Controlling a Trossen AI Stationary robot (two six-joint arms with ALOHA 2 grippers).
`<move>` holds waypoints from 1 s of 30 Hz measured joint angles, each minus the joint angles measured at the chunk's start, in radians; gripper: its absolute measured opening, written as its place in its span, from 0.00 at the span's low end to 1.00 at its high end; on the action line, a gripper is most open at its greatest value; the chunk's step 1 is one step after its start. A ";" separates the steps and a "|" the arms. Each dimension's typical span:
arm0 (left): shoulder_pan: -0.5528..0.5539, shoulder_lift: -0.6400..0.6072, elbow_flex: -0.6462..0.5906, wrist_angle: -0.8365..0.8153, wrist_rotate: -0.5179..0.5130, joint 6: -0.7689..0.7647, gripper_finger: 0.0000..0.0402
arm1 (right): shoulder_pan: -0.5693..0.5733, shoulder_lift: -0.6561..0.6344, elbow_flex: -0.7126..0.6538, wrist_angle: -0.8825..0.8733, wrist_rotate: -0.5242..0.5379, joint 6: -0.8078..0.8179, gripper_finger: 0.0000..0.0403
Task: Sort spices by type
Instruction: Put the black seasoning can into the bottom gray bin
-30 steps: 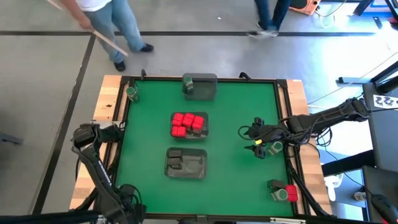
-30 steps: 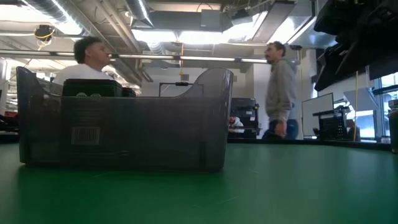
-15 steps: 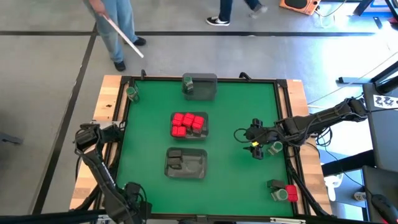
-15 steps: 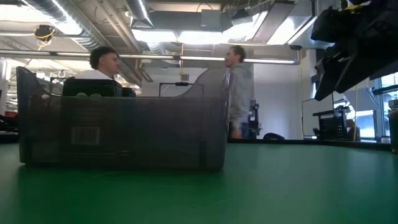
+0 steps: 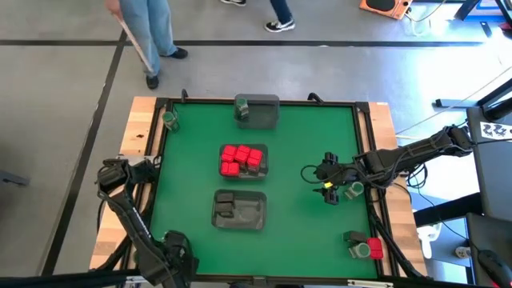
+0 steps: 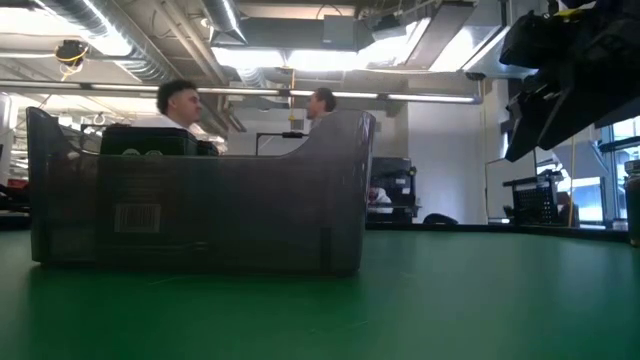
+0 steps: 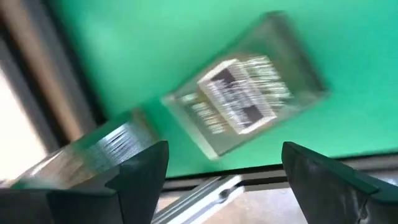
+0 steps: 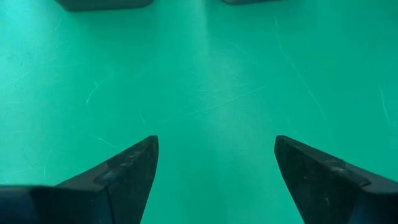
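In the high view, red boxes (image 5: 242, 158) fill the middle clear tray. Dark blocks (image 5: 232, 208) lie in the near tray, which also fills the low view (image 6: 200, 200). One green-lidded jar (image 5: 242, 108) stands in the far tray, and another (image 5: 169, 118) stands at the far left corner. A third jar (image 5: 353, 190) stands on the mat beside my right arm. My right gripper (image 5: 318, 182) hovers open over bare mat (image 8: 214, 168), left of that jar. My left gripper (image 5: 172, 244) is open (image 7: 224, 180) at the near left corner.
A dark block (image 5: 352, 238), a green-lidded jar (image 5: 362, 250) and a red box (image 5: 374, 248) sit together at the near right corner. Bare green mat lies between the trays and my right gripper. People walk on the floor beyond the far edge (image 6: 180, 100).
My right gripper has held its place beside the jar, staying open. My left arm has shifted slightly at the near left corner. People beyond the table have walked on.
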 joint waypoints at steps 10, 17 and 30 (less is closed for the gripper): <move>0.002 0.000 0.000 -0.069 -0.124 0.484 0.77 | 0.000 0.000 0.000 0.000 0.000 0.000 0.79; -0.004 -0.002 -0.042 0.034 -0.142 0.656 0.77 | 0.000 -0.001 0.000 0.000 -0.008 0.002 0.79; -0.006 -0.002 -0.157 0.101 -0.138 0.712 0.77 | 0.000 -0.001 0.000 0.000 -0.008 0.003 0.79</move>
